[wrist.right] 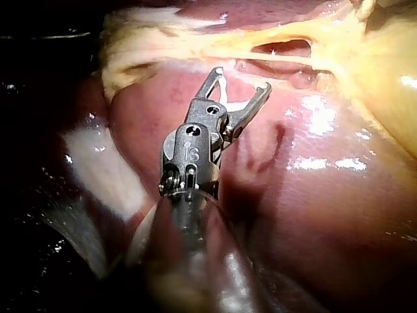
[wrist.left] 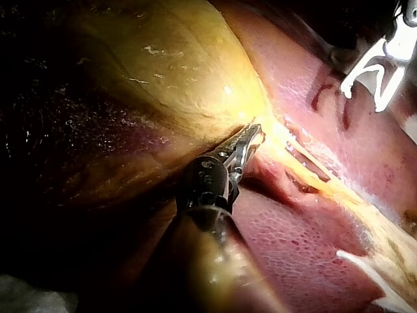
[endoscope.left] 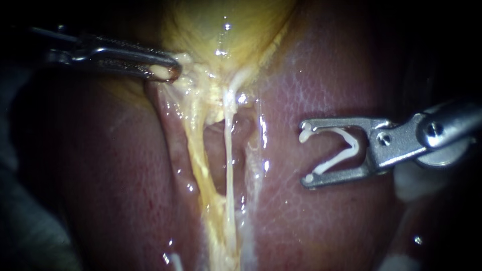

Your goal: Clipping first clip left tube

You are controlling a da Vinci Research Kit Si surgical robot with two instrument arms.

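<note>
While the right instrument carries the load, it stands well off to the right. Its jaws are spread wide with an open white clip seated between them, one leg along each jaw, and the mouth faces left over bare liver. Going left from that mouth, the first thing met is the thin whitish right tube. The left tube, thicker and yellow, lies just beyond it across a dark, slit-like gap. Both tubes run far to near, from the gallbladder toward the near edge, so the clip's mouth stands crosswise to their long axis. The coming move therefore looks like a sideways carry to the left that must get past the right tube. The left instrument is much the nearer to the left tube; its jaws are clamped on the gallbladder at the neck, beside the tube's far end, apparently drawing it taut. The left tube's far end is buried in yellow fatty tissue. Its near end blends with the right tube and runs out of view, and its underside shows nowhere.
</note>
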